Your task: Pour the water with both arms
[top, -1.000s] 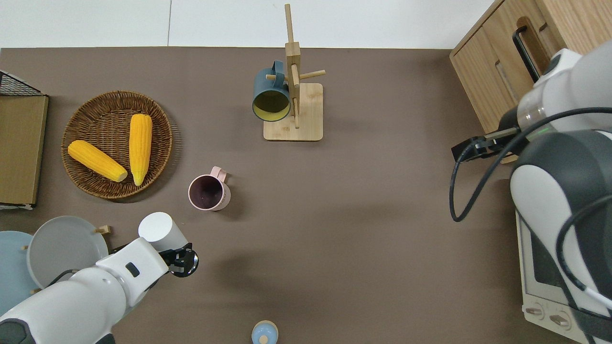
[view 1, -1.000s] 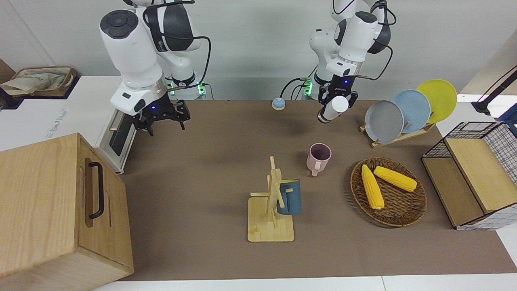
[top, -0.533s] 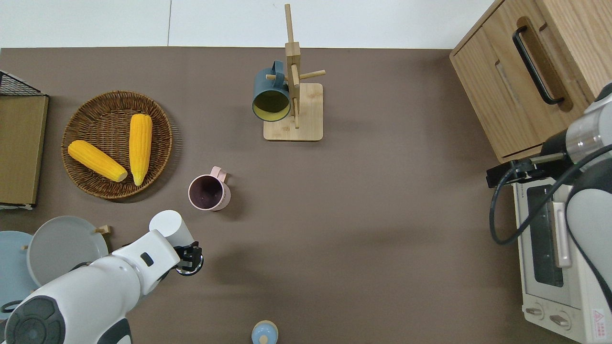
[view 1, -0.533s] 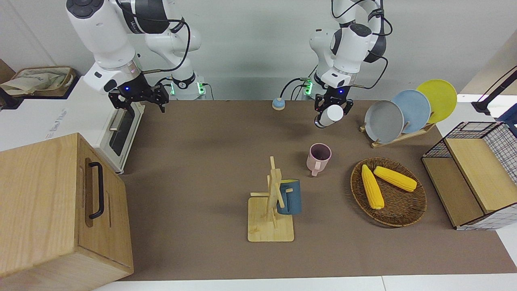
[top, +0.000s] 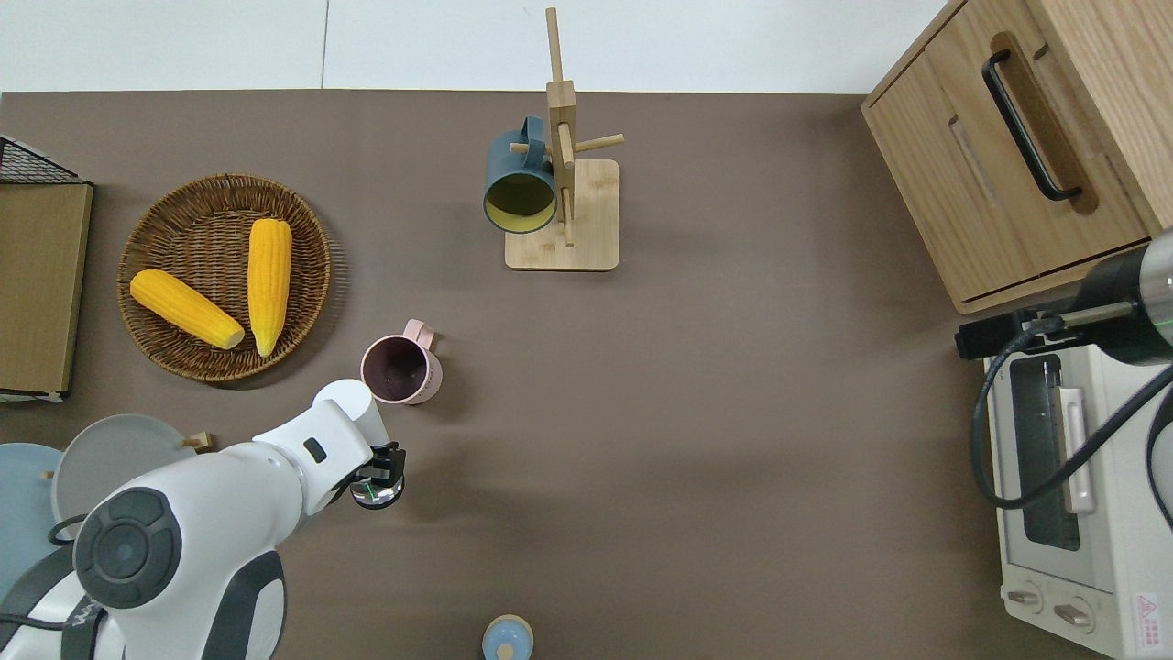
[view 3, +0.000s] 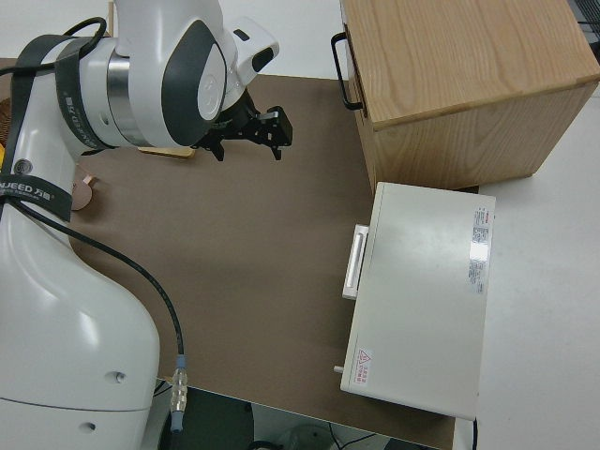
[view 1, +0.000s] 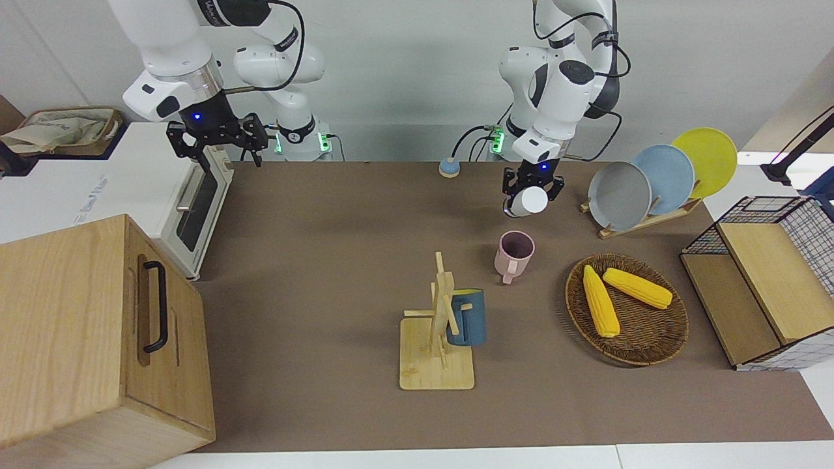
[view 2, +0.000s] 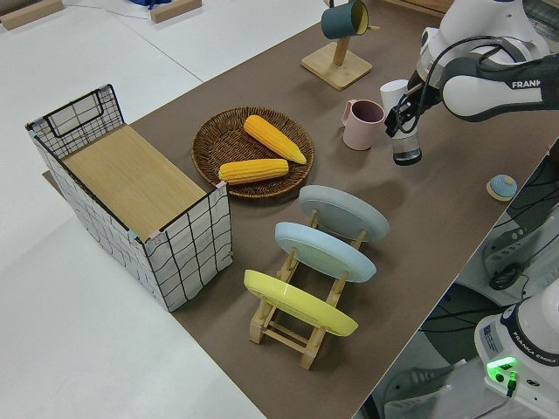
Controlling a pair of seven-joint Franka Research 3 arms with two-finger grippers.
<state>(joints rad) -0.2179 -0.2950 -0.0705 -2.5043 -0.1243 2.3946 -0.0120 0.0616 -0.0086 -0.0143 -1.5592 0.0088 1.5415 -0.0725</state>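
Nearest the robots, the left hand (view 1: 529, 193) is clamped on a white bottle (top: 346, 406), held tilted over the brown counter (top: 696, 385) with its white end toward the pink mug (top: 400, 368). That mug stands upright on the counter, just beside the bottle's white end and a little farther from the robots. Farther than the pink mug, toward the left arm's end of the counter, a wicker basket (top: 160, 353) holds two corn cobs (top: 223, 292). Farthest out from the pink mug, a blue mug (top: 519, 189) hangs on a wooden mug stand (top: 566, 211). Over at the right arm's end, the right hand (view 1: 216, 137) hangs over the counter in front of the white oven (top: 1109, 513), its fingers spread apart and holding nothing.
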